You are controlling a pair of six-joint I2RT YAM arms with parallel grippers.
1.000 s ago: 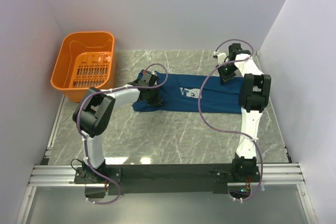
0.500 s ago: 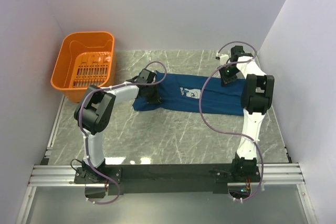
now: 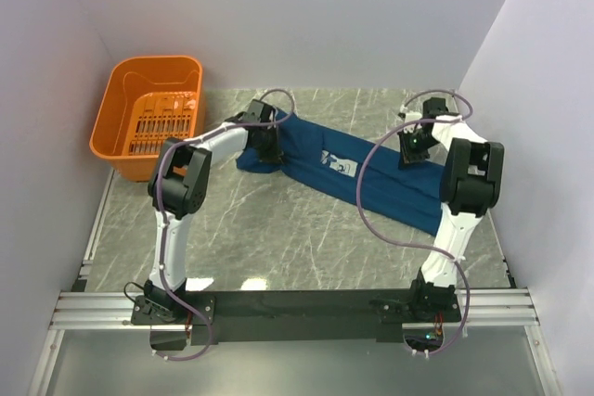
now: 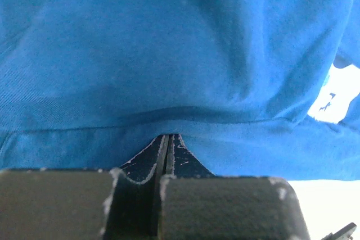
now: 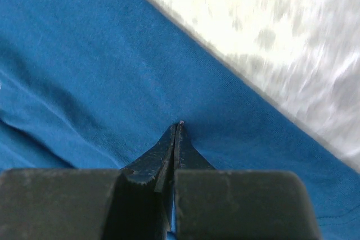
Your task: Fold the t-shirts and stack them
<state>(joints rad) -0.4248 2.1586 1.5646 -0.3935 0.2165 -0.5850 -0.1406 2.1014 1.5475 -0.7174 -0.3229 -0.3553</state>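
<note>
Pinch at the left gripper (image 4: 169, 139), jaws pressed flat together on the hem of the dark blue t-shirt (image 4: 169, 54), only a sliver of black tip poking past the stitched edge. Spreads away ahead of those tips as one broad sheet, filling nearly the whole wrist view.

Same at the right gripper (image 5: 179, 127): jaws shut tight on a thin bit of blue fabric, just inside a straight edge slanting across ahead of the tips, bare marble table (image 5: 292, 32) beyond it.

From above, spans the gap between the two grips as a long band, long axis running from one set of tips to the other. Carries the small white print (image 3: 341, 164) face up, roughly midway between the jaws. Trails from the right grip toward the arm bases in a loose corner. Lies well apart from the orange basket (image 3: 148, 118), out past the left gripper's outer side.

Looks like the spreading-out step, with a lengthwise fold already made. With one end in each grip, no nearer arm to speak of; probably calls for both to move opposite ways across that long axis, turning the cloth. Risks a slip, given so little cloth between the tips.
</note>
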